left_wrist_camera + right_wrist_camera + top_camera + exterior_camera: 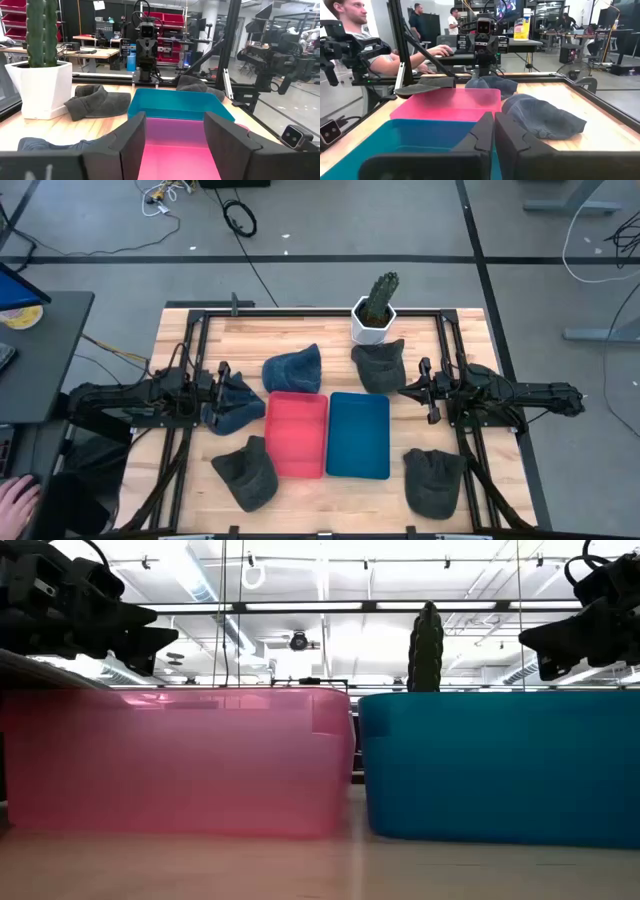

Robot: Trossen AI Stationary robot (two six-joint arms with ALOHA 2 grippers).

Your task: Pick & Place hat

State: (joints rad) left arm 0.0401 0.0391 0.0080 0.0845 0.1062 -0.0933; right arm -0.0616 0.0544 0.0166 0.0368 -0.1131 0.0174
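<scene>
Several hats lie flat on the table. Two are blue: one [295, 370] beyond the red bin [297, 435], one [237, 408] to its left. Three are grey: one [378, 366] by the cactus pot, one [248, 472] near the table's near-left corner, one [435, 480] near-right. A blue bin [358, 435] stands beside the red one. My left gripper [224, 383] hovers open over the left blue hat and faces the red bin [172, 150]. My right gripper [425, 390] is shut [493, 134], raised right of the blue bin [395, 140].
A cactus in a white pot [375, 312] stands at the far edge, beside the grey hat. Black frame rails [300, 311] run round the tabletop. Bare wood shows between the bins and the near edge. A person sits at a desk left of the table [350, 20].
</scene>
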